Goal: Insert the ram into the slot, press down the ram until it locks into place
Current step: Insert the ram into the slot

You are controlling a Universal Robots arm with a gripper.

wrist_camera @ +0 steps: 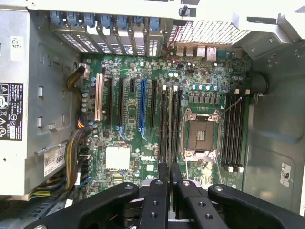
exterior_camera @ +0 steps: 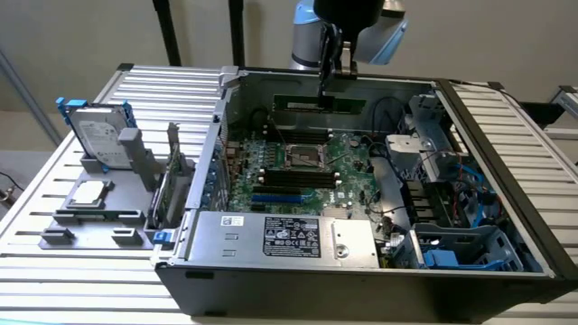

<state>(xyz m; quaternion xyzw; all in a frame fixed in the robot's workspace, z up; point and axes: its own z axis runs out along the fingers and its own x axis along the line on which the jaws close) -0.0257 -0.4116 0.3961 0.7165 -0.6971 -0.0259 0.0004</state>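
the gripper (exterior_camera: 323, 98) pinches the ram (exterior_camera: 348, 105) at its middle, holding it level above the open computer case (exterior_camera: 361, 291), near the far wall. under it lies the motherboard (exterior_camera: 352, 152) with its black memory slots (exterior_camera: 294, 179), well apart from the ram.

Ram (exterior_camera: 348, 104): matt green circuit board, dark chips.
Claw (wrist_camera: 169, 168): matt black, plastic-looking.
Case wall (exterior_camera: 397, 91): dull grey sheet metal.
Motherboard (exterior_camera: 348, 154): green, slightly glossy.
Counter (exterior_camera: 54, 284): ribbed pale metal, satin sheen.
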